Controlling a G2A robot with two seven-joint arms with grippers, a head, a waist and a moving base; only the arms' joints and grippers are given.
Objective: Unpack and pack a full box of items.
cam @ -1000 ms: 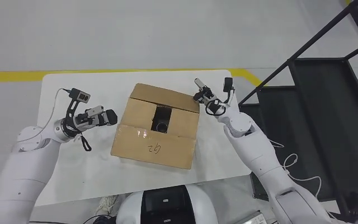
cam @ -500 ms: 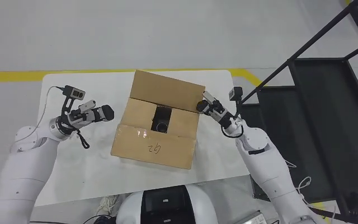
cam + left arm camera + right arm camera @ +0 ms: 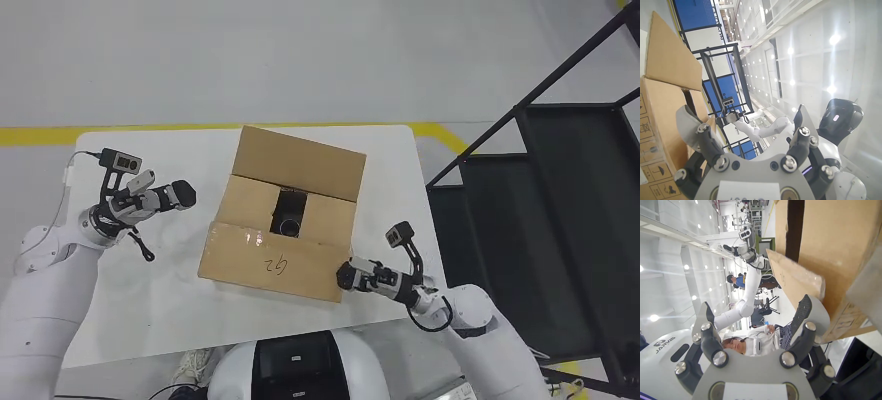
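A brown cardboard box (image 3: 275,262) sits mid-table. Its far flap (image 3: 300,160) stands raised, and the near flap bears handwriting. A dark item (image 3: 290,213) shows through the gap between the top flaps. My left gripper (image 3: 185,192) hovers open to the left of the box, apart from it, with the box wall (image 3: 664,106) beside one of its fingers (image 3: 689,121). My right gripper (image 3: 345,275) is open at the box's near right corner. In its wrist view, one pad (image 3: 804,308) lies just beside the near flap's corner (image 3: 810,281), and nothing is between the fingers.
The white table (image 3: 150,280) has bare room left of the box and along its front edge. A black metal shelf rack stands close to the table's right side. A yellow floor line (image 3: 40,135) runs behind the table.
The right arm swung from the box's far right corner down to its near right corner. The far flap went from standing steeply up to leaning further open. The left gripper drifted slightly away.
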